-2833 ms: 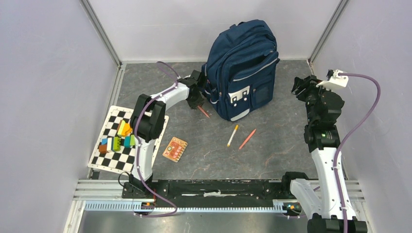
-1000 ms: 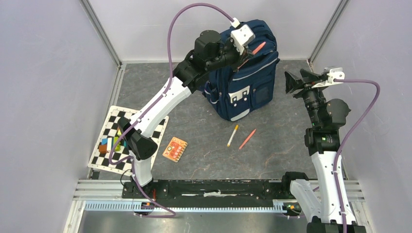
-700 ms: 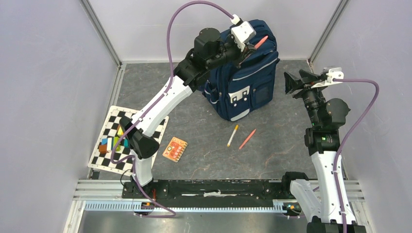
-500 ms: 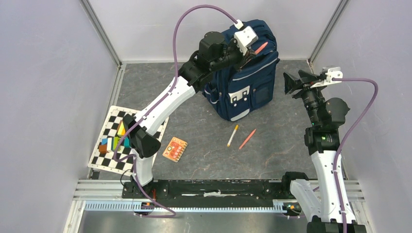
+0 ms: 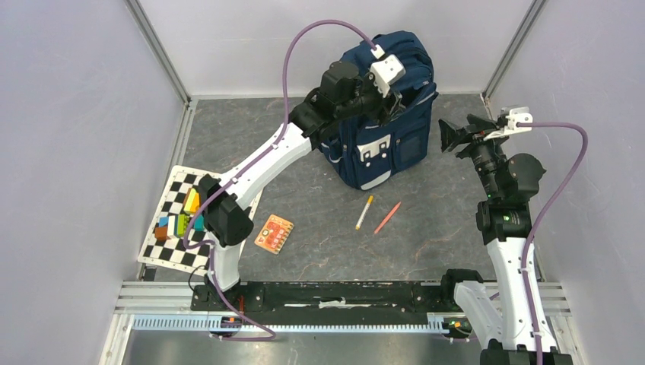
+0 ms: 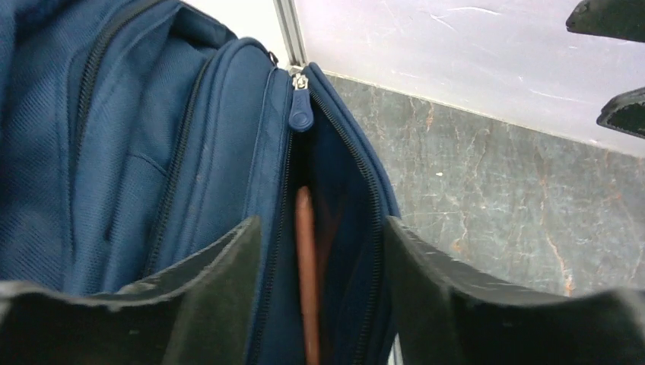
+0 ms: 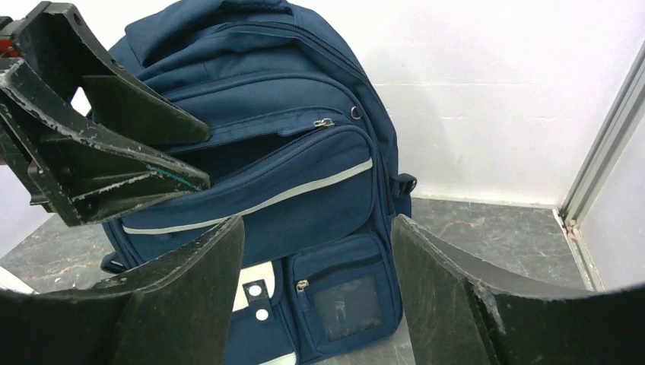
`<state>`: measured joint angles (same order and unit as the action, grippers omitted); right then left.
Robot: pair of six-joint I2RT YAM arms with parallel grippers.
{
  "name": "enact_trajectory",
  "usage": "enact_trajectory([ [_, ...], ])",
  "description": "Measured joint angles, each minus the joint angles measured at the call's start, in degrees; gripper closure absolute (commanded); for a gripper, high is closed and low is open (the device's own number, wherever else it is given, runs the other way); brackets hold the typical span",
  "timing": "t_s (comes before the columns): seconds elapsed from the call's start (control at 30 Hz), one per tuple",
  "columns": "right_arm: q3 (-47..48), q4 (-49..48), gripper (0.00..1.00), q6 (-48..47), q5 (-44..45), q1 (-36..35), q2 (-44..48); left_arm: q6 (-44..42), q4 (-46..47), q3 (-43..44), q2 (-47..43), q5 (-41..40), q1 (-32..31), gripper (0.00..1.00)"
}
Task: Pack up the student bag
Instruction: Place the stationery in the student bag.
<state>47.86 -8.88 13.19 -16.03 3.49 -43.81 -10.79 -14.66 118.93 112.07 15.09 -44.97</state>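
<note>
Standing far and central, the student bag (image 5: 380,152) held 1 orange pencil (image 6: 306,281) in its open pocket, below the spread left gripper (image 6: 319,228). The right gripper (image 5: 445,135), also spread, hovered just right of it. Nearer, a yellow pen (image 5: 365,212), a red pencil (image 5: 387,217) and a notebook (image 5: 274,233) lay unpacked.

top: high overview | wrists: both near, facing bag (image 7: 304,190)

The student bag (image 5: 414,133) is navy blue with a light grey stripe and a white patch; the pencil (image 6: 306,281) in its pocket is reddish-brown. The tabletop (image 5: 319,251) is veined grey, the board (image 5: 169,247) black-and-white chequered, the notebook (image 5: 274,233) orange, the blocks (image 5: 182,217) green, yellow, orange and blue
</note>
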Motion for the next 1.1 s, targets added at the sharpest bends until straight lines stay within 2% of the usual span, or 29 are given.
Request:
enact_trajectory([
  [0.1, -0.35, 0.81, 0.25, 0.00, 0.04, 0.00, 0.44, 0.83, 0.76, -2.16, -0.76, -0.07, -0.02, 0.16],
  [0.23, -0.85, 2.14, 0.27, -0.07, 0.57, 0.00, 1.29, 3.80, 1.44, -7.85, -5.18, -0.02, -0.07, 0.13],
  [0.37, -0.87, 4.52, 0.28, -0.22, 1.55, 0.00, 2.03, 7.54, 1.46, -16.52, -13.44, -0.04, -0.35, 0.13],
  [0.63, -2.58, 10.54, 0.31, 0.09, 4.63, 0.00, 4.48, 15.65, 1.51, -45.75, -40.06, -6.73, -5.70, 0.13],
  [0.73, -2.75, 13.64, 0.32, 0.70, 6.78, 0.00, 4.66, 19.50, 0.94, -53.68, -45.38, -10.88, -8.02, 0.15],
  [0.9, -2.75, 18.71, 0.33, 2.34, 11.28, 0.00, 4.90, 25.05, -0.61, -63.39, -43.65, -18.95, -9.57, 0.18],
  [1.1, -2.78, 23.26, 0.34, 3.67, 16.72, 0.00, 6.71, 27.96, -2.19, -65.26, -33.27, -25.33, -11.87, 0.18],
])
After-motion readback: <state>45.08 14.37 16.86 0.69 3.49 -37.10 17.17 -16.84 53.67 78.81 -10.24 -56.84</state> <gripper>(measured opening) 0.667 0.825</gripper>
